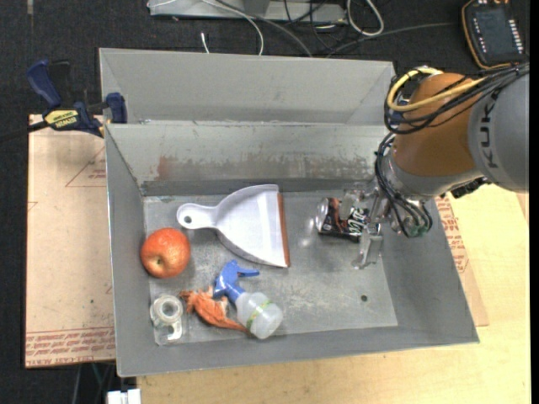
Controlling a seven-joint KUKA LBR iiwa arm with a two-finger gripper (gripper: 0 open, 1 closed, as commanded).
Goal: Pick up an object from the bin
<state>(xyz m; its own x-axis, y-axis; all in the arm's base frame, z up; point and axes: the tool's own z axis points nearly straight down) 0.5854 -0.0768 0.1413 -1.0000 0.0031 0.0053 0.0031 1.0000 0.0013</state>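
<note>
Past the red apple (pixel 166 252) and the white dustpan (pixel 251 225), a small dark drink can (pixel 338 220) lies mid-right in the bin (pixel 337 297), just beside the end effector (pixel 368 247), and I cannot tell if that is spread or pressed together; the can looks light and slippery, so pinch its middle

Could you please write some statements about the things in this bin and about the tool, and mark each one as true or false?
1. The red apple lies to the left of the white dustpan. True.
2. The tool is over the apple. False: it is in the right part of the bin, beside a small dark shiny object.
3. The spray bottle has a blue head. True.
4. The apple lies inside the dustpan. False: it rests on the bin floor, near the dustpan's handle.
</note>
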